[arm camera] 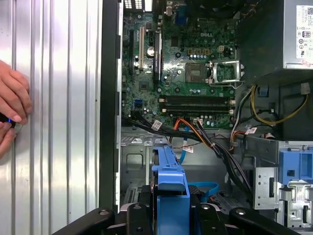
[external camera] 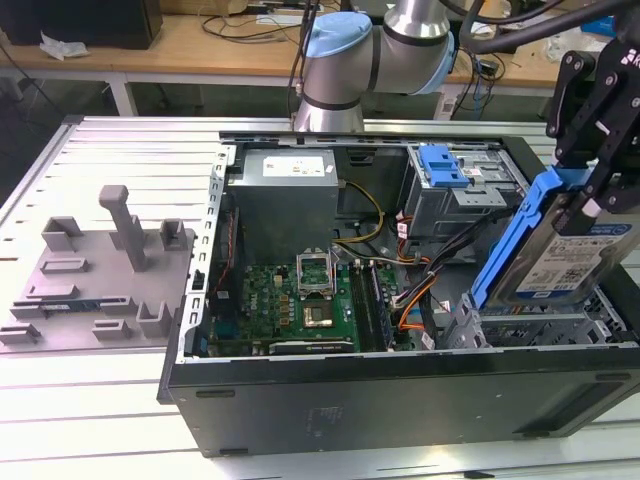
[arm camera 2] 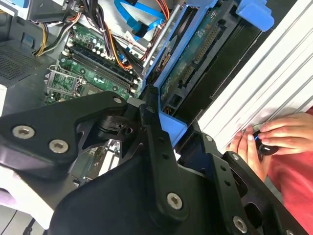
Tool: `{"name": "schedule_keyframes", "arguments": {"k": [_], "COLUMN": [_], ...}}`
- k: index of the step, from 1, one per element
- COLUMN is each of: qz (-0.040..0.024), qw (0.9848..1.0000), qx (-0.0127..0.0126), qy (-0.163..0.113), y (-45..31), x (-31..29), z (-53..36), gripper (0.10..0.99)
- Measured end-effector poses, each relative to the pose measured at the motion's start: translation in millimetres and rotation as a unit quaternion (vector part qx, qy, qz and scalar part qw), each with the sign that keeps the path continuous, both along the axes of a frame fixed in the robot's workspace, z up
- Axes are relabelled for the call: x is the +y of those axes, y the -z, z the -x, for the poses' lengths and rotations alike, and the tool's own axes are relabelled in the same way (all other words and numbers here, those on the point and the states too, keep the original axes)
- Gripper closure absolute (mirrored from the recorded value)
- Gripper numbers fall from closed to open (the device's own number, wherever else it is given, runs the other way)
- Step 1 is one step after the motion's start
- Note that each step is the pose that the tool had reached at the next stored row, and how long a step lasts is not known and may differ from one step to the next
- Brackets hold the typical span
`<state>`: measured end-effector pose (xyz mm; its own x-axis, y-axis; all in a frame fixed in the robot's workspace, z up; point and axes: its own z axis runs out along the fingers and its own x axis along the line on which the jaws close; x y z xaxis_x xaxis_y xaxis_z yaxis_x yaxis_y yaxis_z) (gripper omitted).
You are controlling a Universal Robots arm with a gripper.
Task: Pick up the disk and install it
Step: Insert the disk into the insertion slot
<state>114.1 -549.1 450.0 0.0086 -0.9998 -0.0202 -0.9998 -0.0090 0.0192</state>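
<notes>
The disk (external camera: pixel 562 268) is a silver drive with a white-and-blue label in a blue carrier bracket (external camera: pixel 508 245). It hangs tilted on edge over the metal drive cage (external camera: pixel 520 330) at the front corner of the open computer case (external camera: pixel 400 385), on the exterior view's right. My gripper (external camera: pixel 587 198) is half open around the disk's upper end. In the second wrist view the black fingers (arm camera 2: pixel 152 134) are around the blue bracket, and the disk's green circuit side (arm camera 2: pixel 195 54) faces the camera. The first wrist view has the bracket (arm camera: pixel 170 181) between the fingers, above the cage floor.
The case lies open with the motherboard (external camera: pixel 290 300), power supply (external camera: pixel 290 195), loose cables (external camera: pixel 420 290) and a second blue carrier (external camera: pixel 445 165) in the upper bay. A grey fixture (external camera: pixel 110 260) sits on the exterior view's left. A person's hand (arm camera 2: pixel 279 137) rests on the ribbed table beside the case.
</notes>
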Motion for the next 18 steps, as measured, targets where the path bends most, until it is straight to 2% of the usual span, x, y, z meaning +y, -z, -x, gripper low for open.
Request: {"name": "schedule_keyframes", "arguments": {"k": [11, 16, 18], "qz": [0.0000, 0.0000, 0.0000], "qw": [1.0000, 1.0000, 1.0000], "qx": [0.0000, 0.0000, 0.0000], "qy": [0.000, 0.000, 0.000], "y": [14.2, 24.7, 31.1], "x": [0.0, 0.0, 0.0], "z": [-0.3, -0.4, -0.4], "gripper": [0.722, 0.722, 0.722]}}
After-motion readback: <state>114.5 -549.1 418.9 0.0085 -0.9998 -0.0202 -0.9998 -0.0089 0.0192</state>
